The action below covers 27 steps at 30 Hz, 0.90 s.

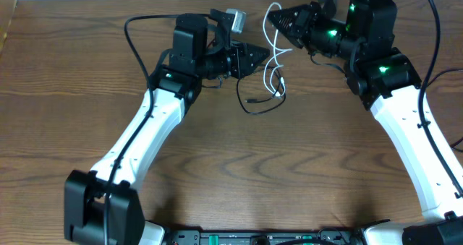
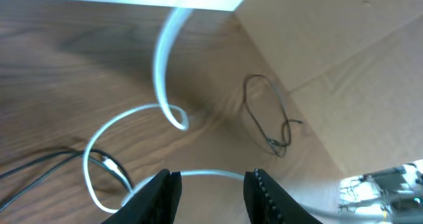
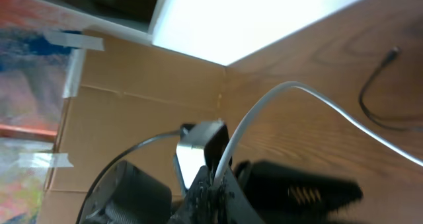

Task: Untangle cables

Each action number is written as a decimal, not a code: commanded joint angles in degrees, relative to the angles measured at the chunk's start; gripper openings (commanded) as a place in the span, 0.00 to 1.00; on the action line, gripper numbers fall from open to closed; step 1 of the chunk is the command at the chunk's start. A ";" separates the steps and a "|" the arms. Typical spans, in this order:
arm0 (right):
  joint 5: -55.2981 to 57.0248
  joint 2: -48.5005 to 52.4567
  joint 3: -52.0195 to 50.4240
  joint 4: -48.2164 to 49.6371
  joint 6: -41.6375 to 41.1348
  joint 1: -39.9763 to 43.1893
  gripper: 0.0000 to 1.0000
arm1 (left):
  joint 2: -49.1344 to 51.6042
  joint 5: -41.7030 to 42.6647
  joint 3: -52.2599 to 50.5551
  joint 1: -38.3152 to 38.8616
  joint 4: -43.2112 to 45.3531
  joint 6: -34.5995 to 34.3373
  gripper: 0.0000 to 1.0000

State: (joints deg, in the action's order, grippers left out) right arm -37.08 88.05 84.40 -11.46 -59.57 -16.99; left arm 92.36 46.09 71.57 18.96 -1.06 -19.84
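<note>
Both arms are crowded together at the far side of the counter [image 1: 231,180], noses almost facing each other. The left claw [image 2: 211,179] points across toward the right arm, and its fingers [image 2: 165,191] are clearly spread with a gap between them. The white cable [image 2: 159,59] runs sideways right across that gap near the tips, and as far as I can see it isn't pinched.

The right claw [image 1: 275,17] points back from the other side. Its tip is narrowed down and sits right against the top of the white cable. Honestly I can't tell whether it's clamped on the cable or just touching it, and its own wrist camera doesn't settle it either.

The white cable runs mostly far-to-near between the two claws, and it's wiggly rather than straight. Its upper part is up off the wood, curling in a loose loop. The lower end drops to the counter on the near side of the left claw.

A black cable [image 1: 251,111] lies flat on the counter right beside that lower end. It's bent in a rough open U with the opening toward the far side, and one small plug end points away from the white one. They're touching or crossing there, can't say which.

The left wrist camera also shows another thin dark cord [image 2: 264,115] in a lopsided loop. It sits at the foot of a cardboard wall [image 2: 350,65], well apart from the rest.
</note>
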 commanded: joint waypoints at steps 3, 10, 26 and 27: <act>-0.20 -0.94 0.33 7.17 -5.95 0.20 0.01 | -1.79 -1.09 -0.11 -0.63 -3.23 -10.29 0.31; -4.26 -0.94 0.33 35.30 -14.25 0.17 0.01 | -1.81 1.38 -0.11 -0.90 -3.08 -11.34 0.46; -4.22 -0.94 0.33 43.08 -18.71 0.07 0.01 | -1.81 4.24 -0.11 -0.90 -0.33 -8.28 0.61; -4.22 -0.94 0.33 43.47 -19.41 0.07 0.01 | -1.81 4.24 -0.11 -0.87 0.22 -8.31 0.61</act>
State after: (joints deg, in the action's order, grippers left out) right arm -41.21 87.64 84.33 31.18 -76.84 -16.95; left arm 90.87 49.45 71.55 18.26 -1.87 -29.54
